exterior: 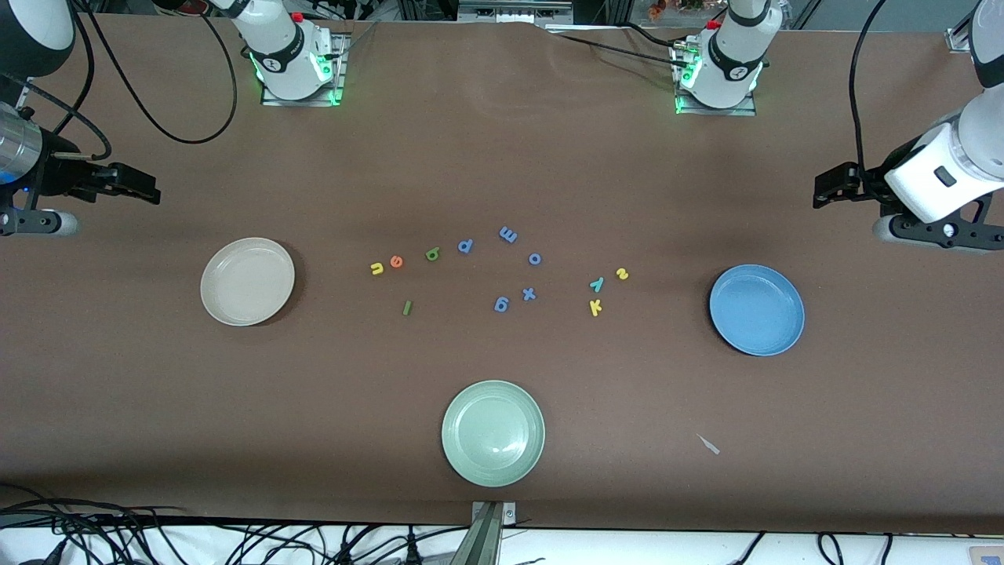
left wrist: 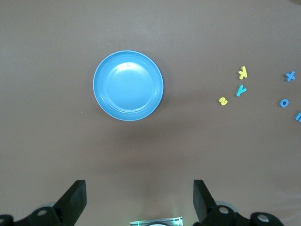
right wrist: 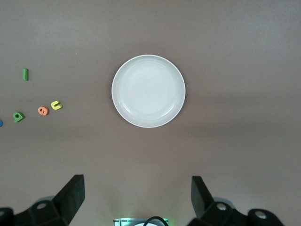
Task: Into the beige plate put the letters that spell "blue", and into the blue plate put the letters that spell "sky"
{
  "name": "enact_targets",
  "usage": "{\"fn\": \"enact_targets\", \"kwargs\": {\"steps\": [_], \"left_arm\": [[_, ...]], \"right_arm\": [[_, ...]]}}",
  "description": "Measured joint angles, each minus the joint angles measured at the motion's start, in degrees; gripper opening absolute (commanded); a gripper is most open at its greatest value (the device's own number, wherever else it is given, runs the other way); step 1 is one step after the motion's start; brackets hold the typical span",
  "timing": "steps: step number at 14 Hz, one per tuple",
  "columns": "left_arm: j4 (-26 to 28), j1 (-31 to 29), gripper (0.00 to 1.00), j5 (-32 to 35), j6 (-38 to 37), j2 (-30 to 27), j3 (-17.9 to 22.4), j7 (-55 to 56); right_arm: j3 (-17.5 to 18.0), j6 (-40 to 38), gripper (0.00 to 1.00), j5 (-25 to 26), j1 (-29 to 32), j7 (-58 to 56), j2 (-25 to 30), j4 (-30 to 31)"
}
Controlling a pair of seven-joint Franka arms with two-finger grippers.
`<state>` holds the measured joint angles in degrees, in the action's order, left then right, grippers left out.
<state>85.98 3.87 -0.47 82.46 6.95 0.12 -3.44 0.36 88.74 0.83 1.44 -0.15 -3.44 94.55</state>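
The beige plate (exterior: 247,281) (right wrist: 148,91) lies empty toward the right arm's end. Beside it are the yellow "u" (exterior: 377,268), orange "e" (exterior: 396,261), light green "b" (exterior: 432,253) and dark green "l" (exterior: 407,308). Toward the left arm's end the blue plate (exterior: 757,308) (left wrist: 128,85) is empty too, with the yellow "s" (exterior: 622,274), teal "y" (exterior: 597,284) and yellow "k" (exterior: 595,307) beside it. My right gripper (exterior: 145,187) (right wrist: 137,195) hangs open and empty over the table's end by the beige plate. Over the table's end by the blue plate, my left gripper (exterior: 820,188) (left wrist: 139,197) is open and empty.
A pale green plate (exterior: 492,432) sits nearest the front camera, mid-table. Several blue-violet letters (exterior: 508,234) lie scattered between the two letter groups. A small grey scrap (exterior: 709,444) lies between the green and blue plates. Cables hang along the table's near edge.
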Motion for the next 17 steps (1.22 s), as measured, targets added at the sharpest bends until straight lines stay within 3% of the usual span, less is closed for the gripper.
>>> {"fn": "enact_targets", "kwargs": {"steps": [17], "left_arm": [[-0.55,-0.61,1.00,0.00,-0.17,0.11,-0.61,-0.21]], "right_arm": [[0.00,0.00,1.00,0.00,0.00,0.00,0.00,0.00]]}}
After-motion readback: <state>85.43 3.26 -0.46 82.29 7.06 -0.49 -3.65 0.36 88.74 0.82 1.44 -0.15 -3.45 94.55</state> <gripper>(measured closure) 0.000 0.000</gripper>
